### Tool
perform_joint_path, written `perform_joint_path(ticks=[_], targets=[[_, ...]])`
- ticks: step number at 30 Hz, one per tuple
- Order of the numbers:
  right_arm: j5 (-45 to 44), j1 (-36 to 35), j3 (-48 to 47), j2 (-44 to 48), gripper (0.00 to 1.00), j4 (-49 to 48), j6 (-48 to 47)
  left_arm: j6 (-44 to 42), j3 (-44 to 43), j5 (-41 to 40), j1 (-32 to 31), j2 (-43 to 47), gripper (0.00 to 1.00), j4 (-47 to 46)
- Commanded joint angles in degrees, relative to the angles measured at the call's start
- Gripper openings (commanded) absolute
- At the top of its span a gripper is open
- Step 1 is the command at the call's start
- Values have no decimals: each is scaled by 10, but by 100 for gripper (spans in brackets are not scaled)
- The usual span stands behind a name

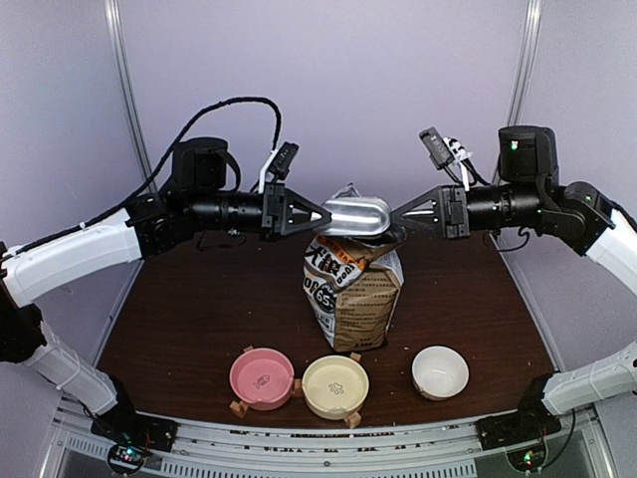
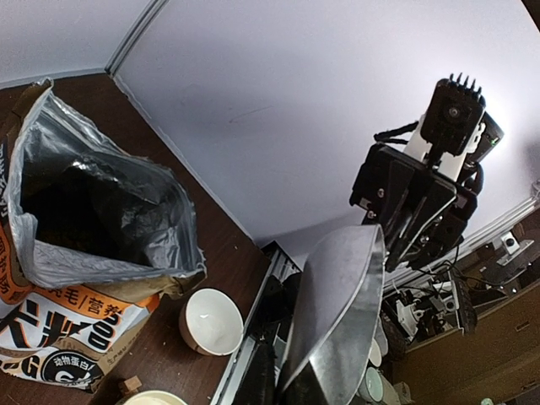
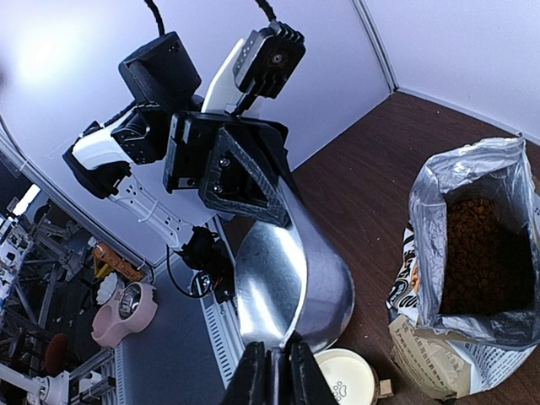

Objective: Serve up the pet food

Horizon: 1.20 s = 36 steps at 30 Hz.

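Though scoop (image 1: 356,214) hides it from above, pet food (image 3: 485,253) in bag (image 3: 439,346), right wrist.

Left arm (image 1: 80,254) and right arm (image 1: 609,241) stretched inward, left pincer (image 1: 323,215) facing right pincer (image 1: 396,216), both clamped

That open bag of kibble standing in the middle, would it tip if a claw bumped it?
Probably not easily: the bag stands on a broad base and the kibble fills it fairly high, so it is likely heavy. Its crumpled foil mouth looks floppy and would probably buckle first.
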<state>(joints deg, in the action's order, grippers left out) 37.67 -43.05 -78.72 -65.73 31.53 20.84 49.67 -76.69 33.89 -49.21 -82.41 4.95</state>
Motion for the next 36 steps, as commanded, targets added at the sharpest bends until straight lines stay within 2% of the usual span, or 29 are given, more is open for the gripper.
perform_joint_path(ticks=[1, 4, 5, 8, 11, 13, 20, 28, 36], targets=[[-23, -11, -9, -8, 0, -4, 5, 5, 4, -6, -3, -3, 0, -31], [-74, -11, -3, -2, 0, -3, 21, -2, 17, -30, -3, 3, 0, -26], [-92, -11, 1, 3, 0, -2, 24, -6, 18, -45, -3, 7, 4, -15], [-141, -11, 1, 20, 0, 14, 28, -29, 22, -91, -4, 21, 35, 28], [-183, -11, -13, 32, 0, 49, 28, -50, 22, -135, -3, 38, 55, 57], [-210, -11, -23, 40, 0, 76, 24, -65, 13, -166, -3, 46, 64, 80], [-292, -11, -63, 59, 0, 146, 10, -84, -22, -215, -4, 31, 77, 117], [-354, -18, -119, 44, 0, 219, -30, -94, -111, -255, -4, -40, 91, 166], [-421, -53, -165, -1, 0, 266, -60, -95, -165, -253, -3, -106, 94, 186]])
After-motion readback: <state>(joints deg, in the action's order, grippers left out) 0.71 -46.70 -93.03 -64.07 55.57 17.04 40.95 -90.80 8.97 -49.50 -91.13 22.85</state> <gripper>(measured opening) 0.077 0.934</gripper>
